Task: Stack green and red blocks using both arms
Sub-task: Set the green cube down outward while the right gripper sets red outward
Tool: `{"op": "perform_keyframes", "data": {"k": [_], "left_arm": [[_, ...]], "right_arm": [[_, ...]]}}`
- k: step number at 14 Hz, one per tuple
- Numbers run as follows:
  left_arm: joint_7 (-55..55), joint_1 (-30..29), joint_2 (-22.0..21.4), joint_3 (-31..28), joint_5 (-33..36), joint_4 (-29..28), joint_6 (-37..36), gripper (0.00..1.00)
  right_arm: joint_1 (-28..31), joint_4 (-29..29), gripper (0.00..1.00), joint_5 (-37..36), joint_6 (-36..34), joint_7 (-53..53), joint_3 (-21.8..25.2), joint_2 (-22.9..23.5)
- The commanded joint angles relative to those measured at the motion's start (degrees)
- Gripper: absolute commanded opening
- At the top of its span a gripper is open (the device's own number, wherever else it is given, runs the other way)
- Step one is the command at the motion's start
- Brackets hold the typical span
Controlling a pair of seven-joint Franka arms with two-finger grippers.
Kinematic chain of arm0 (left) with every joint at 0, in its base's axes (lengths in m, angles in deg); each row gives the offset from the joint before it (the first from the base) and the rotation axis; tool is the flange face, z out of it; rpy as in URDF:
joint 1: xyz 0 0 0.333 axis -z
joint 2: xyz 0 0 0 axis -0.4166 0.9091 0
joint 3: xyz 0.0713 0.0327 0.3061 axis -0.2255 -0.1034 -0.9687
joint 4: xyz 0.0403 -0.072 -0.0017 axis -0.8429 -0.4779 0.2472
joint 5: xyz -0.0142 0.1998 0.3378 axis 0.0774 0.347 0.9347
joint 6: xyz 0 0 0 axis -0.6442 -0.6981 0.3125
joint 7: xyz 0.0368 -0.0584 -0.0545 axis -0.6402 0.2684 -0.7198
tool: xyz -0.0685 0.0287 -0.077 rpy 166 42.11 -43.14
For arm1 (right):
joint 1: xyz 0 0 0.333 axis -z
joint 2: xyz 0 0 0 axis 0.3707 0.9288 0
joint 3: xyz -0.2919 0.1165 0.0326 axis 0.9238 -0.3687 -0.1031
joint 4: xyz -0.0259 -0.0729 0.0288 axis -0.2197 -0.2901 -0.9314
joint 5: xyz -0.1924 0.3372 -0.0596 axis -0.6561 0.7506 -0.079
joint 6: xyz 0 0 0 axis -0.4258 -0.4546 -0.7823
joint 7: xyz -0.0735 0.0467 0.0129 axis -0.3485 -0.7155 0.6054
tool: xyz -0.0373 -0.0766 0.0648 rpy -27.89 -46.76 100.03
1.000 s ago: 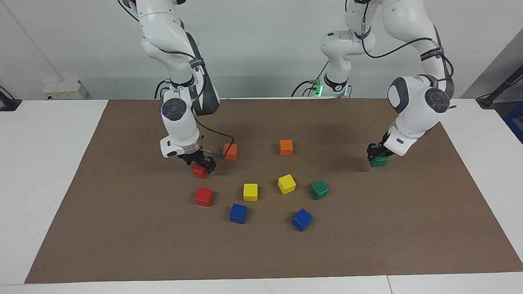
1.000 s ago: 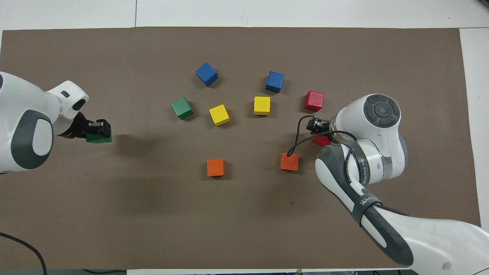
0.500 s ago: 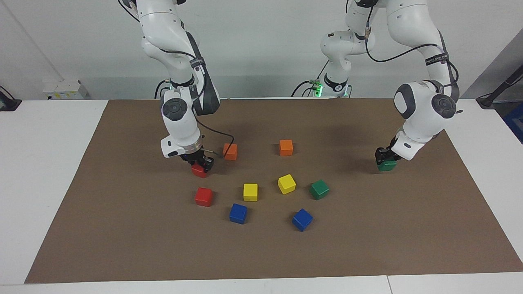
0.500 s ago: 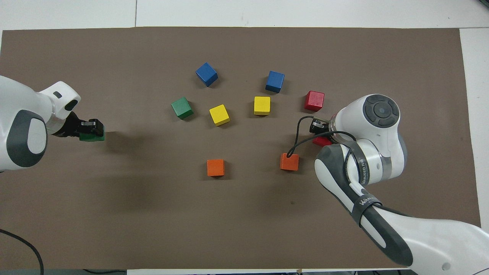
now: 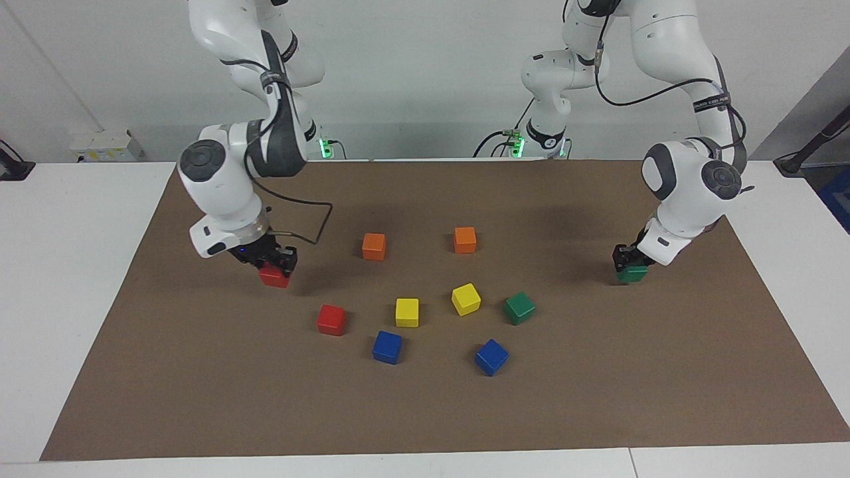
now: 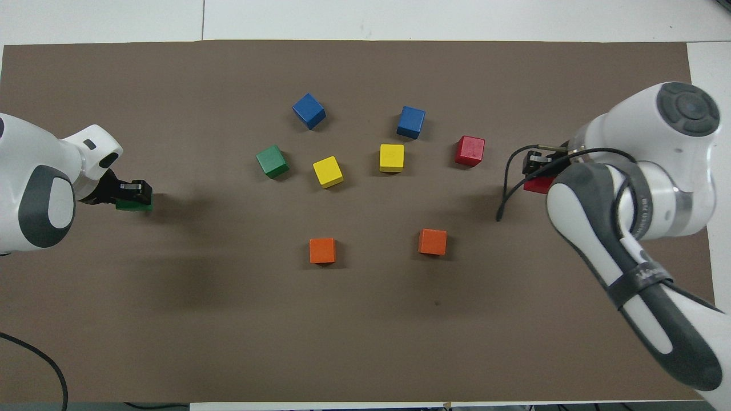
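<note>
On the matte brown mat (image 5: 199,372), each gripper is clamped on a glossy cube: left (image 5: 629,264) green (image 5: 632,273), right (image 5: 273,261) red (image 5: 273,277).

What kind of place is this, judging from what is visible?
Probably a robotics lab or test bench. Two white arms, the left arm and the right arm, are fixed at a white table with a brown mat, plain coloured cubes are laid out on it, and bare cables run along a blank wall.

White table (image 5: 80,279), brown mat (image 5: 425,411) covering most of it. On mat, between the two grippers: two orange cubes (image 5: 374,246), two yellow (image 5: 407,312), two blue (image 5: 387,347), one red cube (image 5: 331,319), one green cube (image 5: 518,308), all apart.
</note>
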Motion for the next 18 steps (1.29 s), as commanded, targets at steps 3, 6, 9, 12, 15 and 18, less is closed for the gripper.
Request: {"op": "perform_keyframes", "data": {"k": [3, 6, 9, 12, 15, 18], "left_arm": [[-3.1, -0.3, 0.9, 0.6, 0.3, -1.2, 1.5, 0.00], [-3.5, -0.3, 0.9, 0.7, 0.2, -1.7, 1.4, 0.00], [-3.5, -0.2, 0.9, 0.7, 0.0, -2.1, 1.6, 0.00], [-3.4, -0.1, 0.9, 0.7, 0.0, -3.1, 3.1, 0.05], [-3.4, 0.1, 0.9, 0.6, 0.0, -3.1, 3.1, 1.00], [-3.1, -0.1, 0.5, 0.7, 0.0, -1.8, 2.1, 1.00]], "right_arm": [[8.3, -1.1, 0.00, 0.0, 2.3, -15.5, -0.5, -0.3], [9.5, -4.0, 0.00, 0.0, 5.5, -18.4, -0.5, -0.3], [9.9, -7.0, 0.00, 0.0, 10.7, -19.7, -0.5, 0.4], [9.9, -8.9, 0.00, 0.0, 14.4, -20.9, -0.5, 1.3], [9.9, -9.9, 0.00, 0.0, 15.4, -21.6, -0.6, 1.7], [9.5, -11.1, 0.00, 0.0, 16.7, -22.9, -0.6, 1.5]]}}
